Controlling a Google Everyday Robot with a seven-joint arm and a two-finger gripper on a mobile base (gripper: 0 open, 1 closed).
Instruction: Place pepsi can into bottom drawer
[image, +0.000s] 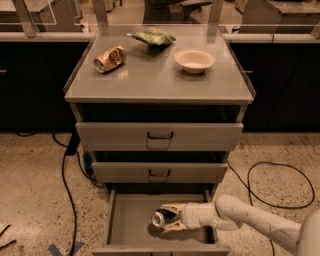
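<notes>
Speckled stone floor (30, 190) spreads around a grey three-drawer cabinet, with a black cable (64, 175) trailing down its left side and a strip of blue tape (62, 248) lying near the lower left corner. On the grey worktop (160, 82), a dented gold can (109, 59) lies on its side at left, a green snack bag (152, 36) sits toward the back, and a pale bowl (195, 59) stands upright at right, all well apart. Below, the top drawer (115, 136) and middle drawer (120, 172) are pushed in, while the bottom drawer (127, 220) is pulled out, its plain grey inside showing. Inside it, right of centre, the pepsi can (160, 218) lies sideways, silver end facing left, pinched between the two yellowish fingers of the claw (167, 218), one above and one below. Whether the can touches the drawer's floor cannot be told. A white arm (250, 220) reaches in from the lower right, over the drawer's right wall. Another black cable (280, 185) loops on the floor at right.
</notes>
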